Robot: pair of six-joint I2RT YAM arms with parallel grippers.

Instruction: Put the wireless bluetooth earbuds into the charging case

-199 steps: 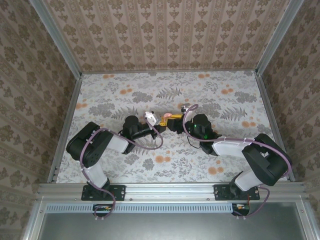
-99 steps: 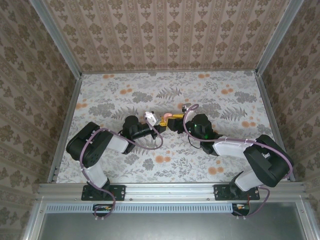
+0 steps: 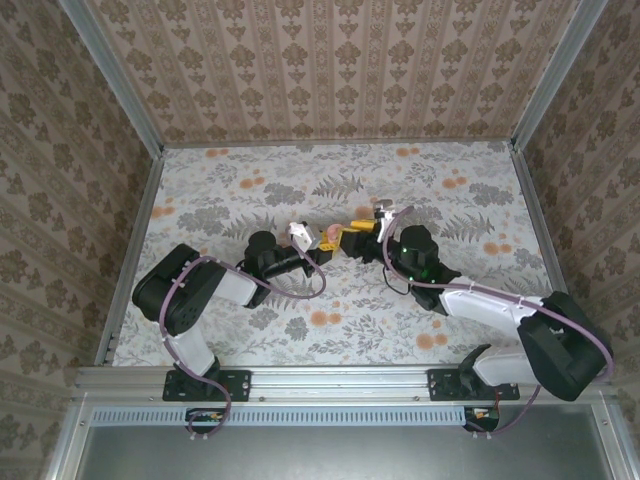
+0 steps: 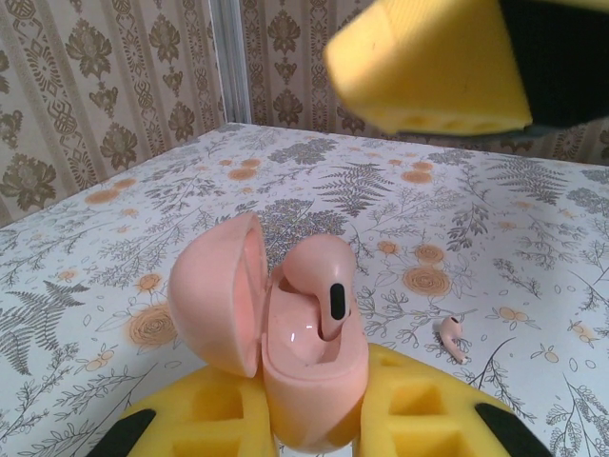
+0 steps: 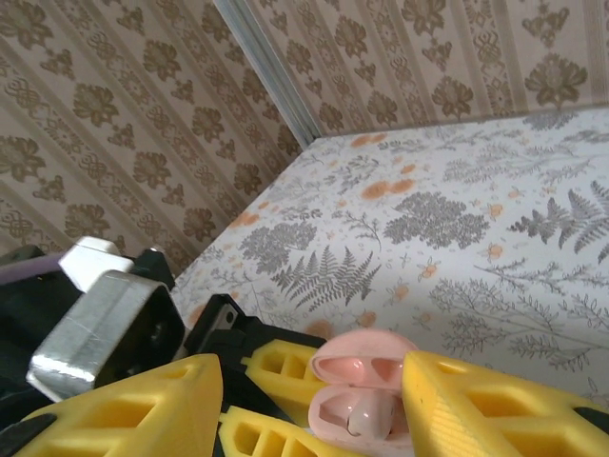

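The pink charging case stands with its lid open, and my left gripper is shut on its body between yellow fingers. One pink earbud sits stem-down in a case socket, also seen from the right wrist as the earbud in the case. A second earbud lies loose on the table right of the case. My right gripper is open just beside and above the case, holding nothing; one of its fingers hangs over the case. Both grippers meet at mid-table.
The floral table is enclosed by patterned walls with metal corner posts. The left wrist housing and a cable lie close to the right gripper's left finger.
The right gripper has opened wider and drawn back up and to the right from the case, its arm stretching out. The left gripper and case have stayed put.
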